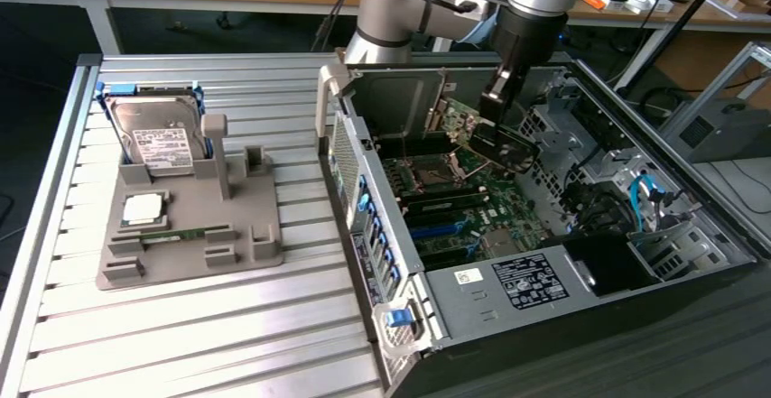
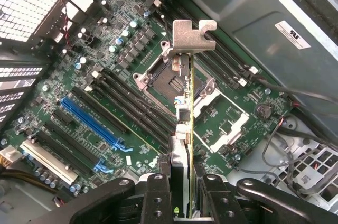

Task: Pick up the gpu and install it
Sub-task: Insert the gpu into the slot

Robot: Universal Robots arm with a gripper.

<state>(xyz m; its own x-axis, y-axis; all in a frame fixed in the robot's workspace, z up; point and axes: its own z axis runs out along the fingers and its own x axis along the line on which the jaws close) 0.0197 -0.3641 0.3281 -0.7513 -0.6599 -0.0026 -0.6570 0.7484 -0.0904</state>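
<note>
Step in hand: carry-in. Gripper (image 1: pixel 496 118) is clamped on the gpu (image 1: pixel 504 150), which hangs edge-down inside the open case (image 1: pixel 361 190), above the motherboard (image 1: pixel 464 208) and not seated. Wrist view: the card (image 2: pixel 191 102) sits over the CPU socket (image 2: pixel 161 76), bracket (image 2: pixel 193 34) at the far end, blue slot (image 2: pixel 92 123) well apart. Judgement: seating calls for the edge square to a slot. Case walls and cables hem in the sides; there is room above.
</note>
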